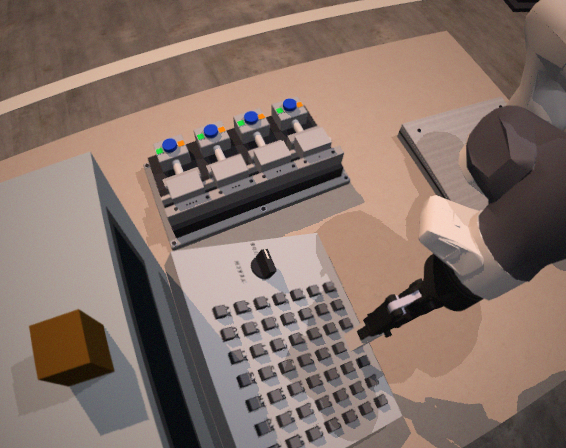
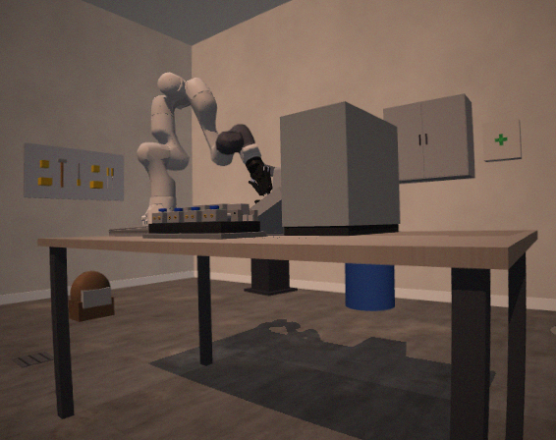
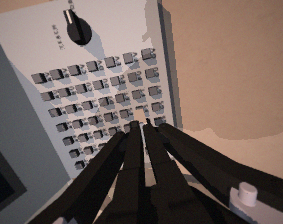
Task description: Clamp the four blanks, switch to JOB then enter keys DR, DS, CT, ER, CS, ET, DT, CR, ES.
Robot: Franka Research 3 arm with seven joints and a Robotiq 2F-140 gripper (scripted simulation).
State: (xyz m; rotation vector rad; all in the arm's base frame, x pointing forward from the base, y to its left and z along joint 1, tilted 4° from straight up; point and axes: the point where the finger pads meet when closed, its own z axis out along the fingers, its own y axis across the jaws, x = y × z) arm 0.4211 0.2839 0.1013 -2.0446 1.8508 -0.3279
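My gripper (image 1: 360,337) (image 2: 265,193) (image 3: 139,116) is shut and empty, its tips at the right-hand side of the key panel (image 1: 199,282) (image 3: 22,37), beside the middle rows. No key is lit; the fingers hide some keys in the wrist view, and most key names are too small to read. The selector (image 1: 263,265) (image 3: 79,30) points at the upper label, away from TEACH. Four light grey blanks (image 1: 185,185) (image 1: 229,170) (image 1: 272,155) (image 1: 312,141) sit at the stations. All four blue valves look in, with amber and green lenses lit. The amber lamp (image 1: 67,345) looks unlit.
The cabinet (image 1: 40,240) (image 2: 314,172) stands beside the panel, on its left in the top view. The vise base (image 1: 265,202) lies beyond the selector. A flat grey board (image 1: 430,145) lies partly under the arm at the right.
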